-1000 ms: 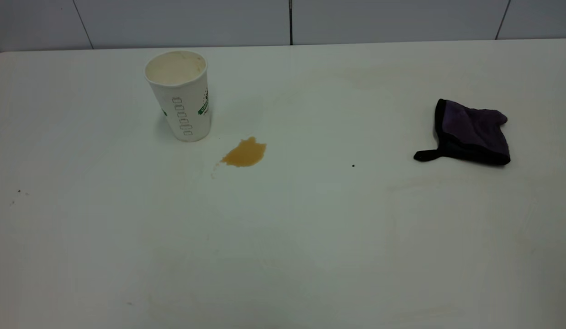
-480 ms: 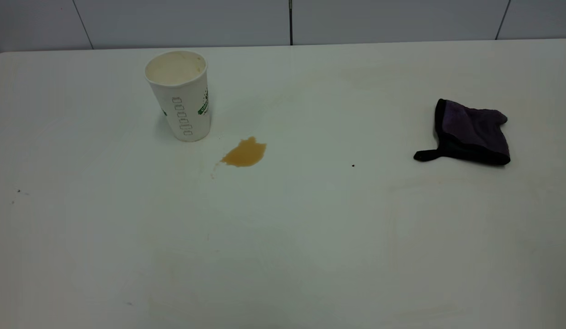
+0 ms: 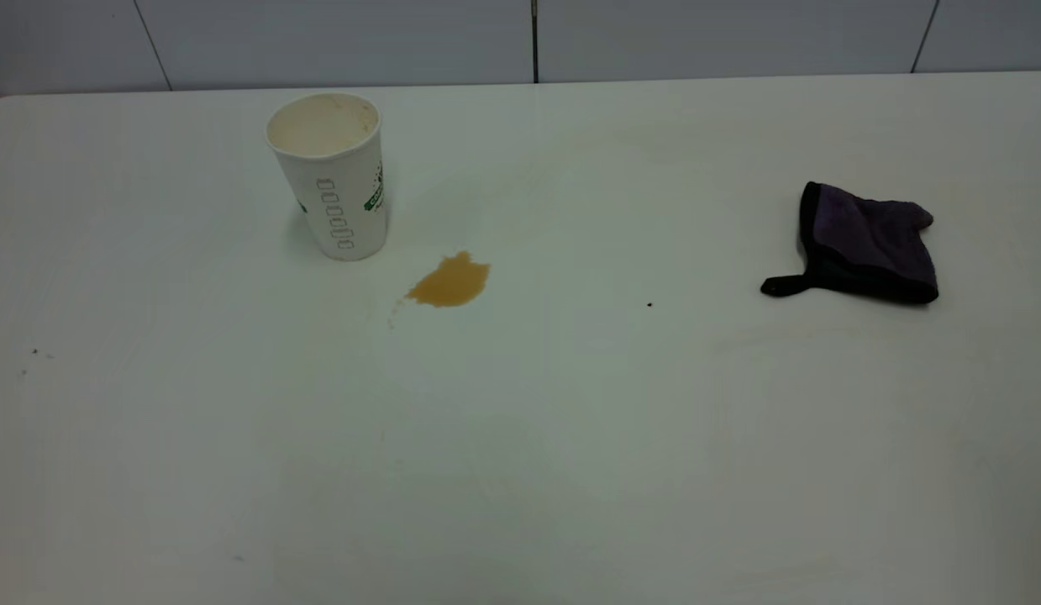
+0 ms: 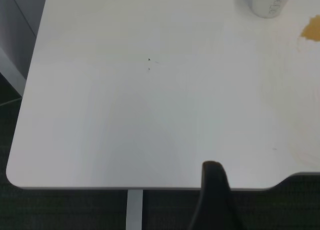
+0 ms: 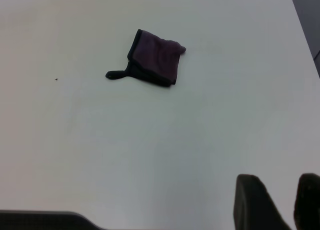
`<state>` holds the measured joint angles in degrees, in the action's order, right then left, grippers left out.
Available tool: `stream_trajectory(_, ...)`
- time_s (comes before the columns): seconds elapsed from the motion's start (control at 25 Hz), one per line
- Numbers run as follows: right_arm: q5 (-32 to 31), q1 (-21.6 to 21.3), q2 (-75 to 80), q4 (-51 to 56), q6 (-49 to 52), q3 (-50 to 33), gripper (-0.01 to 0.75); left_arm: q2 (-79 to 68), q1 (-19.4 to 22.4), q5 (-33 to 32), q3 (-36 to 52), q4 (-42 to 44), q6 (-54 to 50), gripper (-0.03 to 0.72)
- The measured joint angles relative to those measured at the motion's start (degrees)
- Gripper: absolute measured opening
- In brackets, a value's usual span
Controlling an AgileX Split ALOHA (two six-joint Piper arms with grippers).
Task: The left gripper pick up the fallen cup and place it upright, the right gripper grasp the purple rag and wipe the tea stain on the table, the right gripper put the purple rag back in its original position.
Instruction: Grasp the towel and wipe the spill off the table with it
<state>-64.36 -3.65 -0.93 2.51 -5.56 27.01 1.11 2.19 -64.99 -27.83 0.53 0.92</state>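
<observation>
Nothing moved since earlier frames. Cup (image 3: 329, 175) seen upright at far left of table (image 3: 520, 437). Tea stain (image 3: 449, 282) just beside cup, unwiped. Purple rag (image 3: 864, 244) lying far right, untouched. Left gripper (image 4: 216, 200) held over near table edge, jaw state not discernible. Right gripper (image 5: 277, 200) held well back from rag, jaws parted, nothing grasped.

Soft, even overhead light fills all views, dimming a little toward the near edge of the surface (image 3: 520, 470). Shadows are faint: a thin one hugs the cup (image 3: 331, 176) at its base, another under the purple rag (image 3: 869, 244). No hard glare. Both wrist views look softer, their near dark shapes blurred.
</observation>
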Motion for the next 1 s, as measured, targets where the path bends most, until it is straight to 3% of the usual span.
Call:
stream_trajectory(0.32,0.0,0.0,0.0,-0.5,3.1,0.0,0.237,0.0,0.0,0.0,0.0,0.0,0.0,0.557)
stream_trajectory(0.44,0.4,0.0,0.5,-0.5,5.6,0.4,0.269,0.0,0.0,0.0,0.0,0.0,0.0,0.557)
stream_trajectory(0.6,4.7,0.0,6.9,-1.1,5.6,3.5,0.412,0.0,0.0,0.0,0.0,0.0,0.0,0.557)
stream_trajectory(0.8,11.0,0.0,25.7,-4.9,4.2,9.6,0.678,0.0,0.0,0.0,0.0,0.0,0.0,0.557)
stream_trajectory(1.0,20.7,0.0,47.2,-6.5,4.0,14.2,0.725,0.0,0.0,0.0,0.0,0.0,0.1,0.557)
